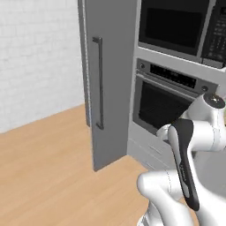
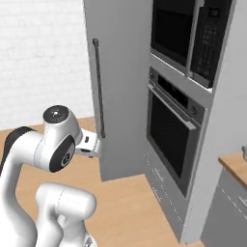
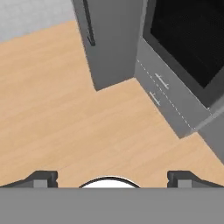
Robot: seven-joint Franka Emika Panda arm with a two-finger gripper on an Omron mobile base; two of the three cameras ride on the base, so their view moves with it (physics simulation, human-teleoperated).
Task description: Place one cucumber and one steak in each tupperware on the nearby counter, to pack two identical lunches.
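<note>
My gripper (image 3: 113, 179) is open, and its two dark fingertips (image 3: 43, 178) stand far apart with nothing between them. It points down at the bare wooden floor (image 3: 65, 118), in front of a tall grey cabinet door. A corner of the light wooden counter (image 2: 236, 164) shows at the far right of the right base view. The cucumber, the steak and the tupperware are out of view.
A tall grey door with a long dark handle (image 1: 99, 84) stands ahead. To its right is a built-in oven (image 2: 171, 130) with a microwave (image 2: 193, 34) above it and grey drawers (image 3: 166, 92) below. A white brick wall (image 1: 35, 57) lies to the left, with open floor before it.
</note>
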